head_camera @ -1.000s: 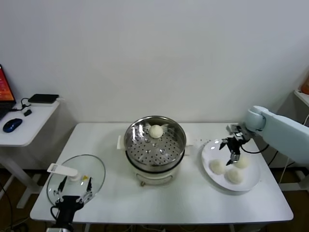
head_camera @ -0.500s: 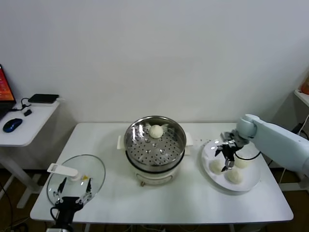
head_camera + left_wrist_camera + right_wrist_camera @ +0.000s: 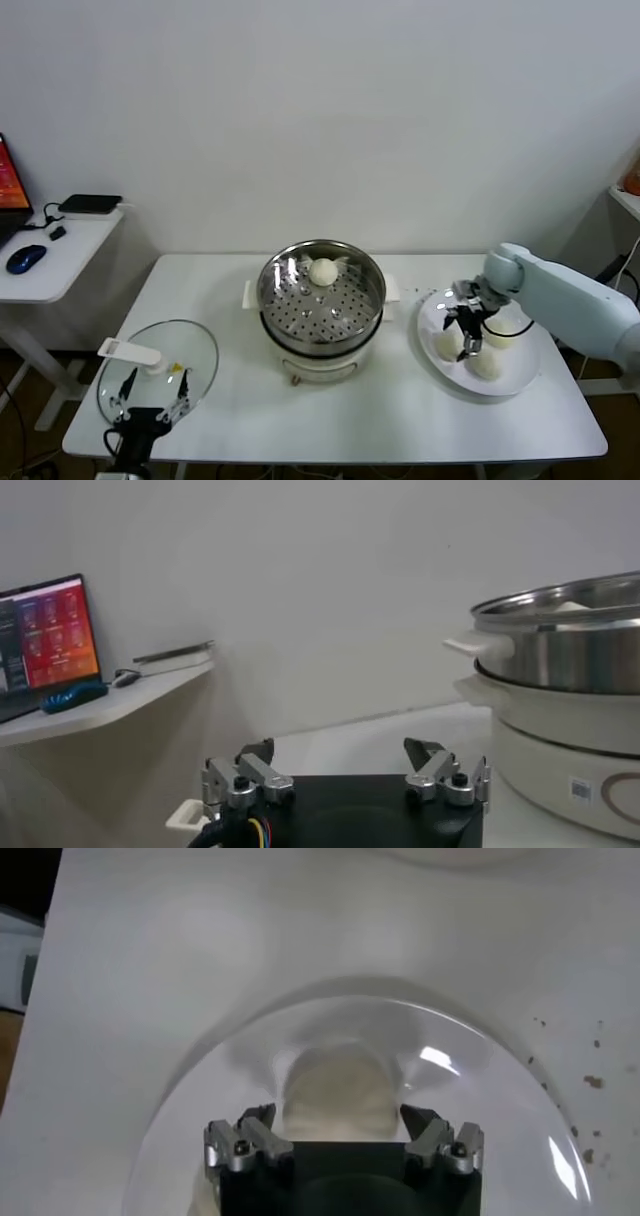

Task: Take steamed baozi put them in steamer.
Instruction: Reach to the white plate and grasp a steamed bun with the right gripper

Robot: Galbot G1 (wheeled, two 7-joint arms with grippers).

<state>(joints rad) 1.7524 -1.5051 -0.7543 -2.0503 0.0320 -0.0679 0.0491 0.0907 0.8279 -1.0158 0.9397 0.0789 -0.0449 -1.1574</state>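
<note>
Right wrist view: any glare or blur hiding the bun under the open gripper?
Right wrist view: the baozi looks soft-edged, a small glare spot on the plate beside it, right gripper sharp. Head view: steamer rim shows bright reflections.

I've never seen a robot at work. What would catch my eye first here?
A round shiny stainless-steel steamer sits mid-table on a white base, one smooth off-white bun at its far side. At the table's right, the right gripper hangs open over a bun on the flat white plate, which holds three. The left gripper waits open at the near left edge by a round glass lid.
</note>
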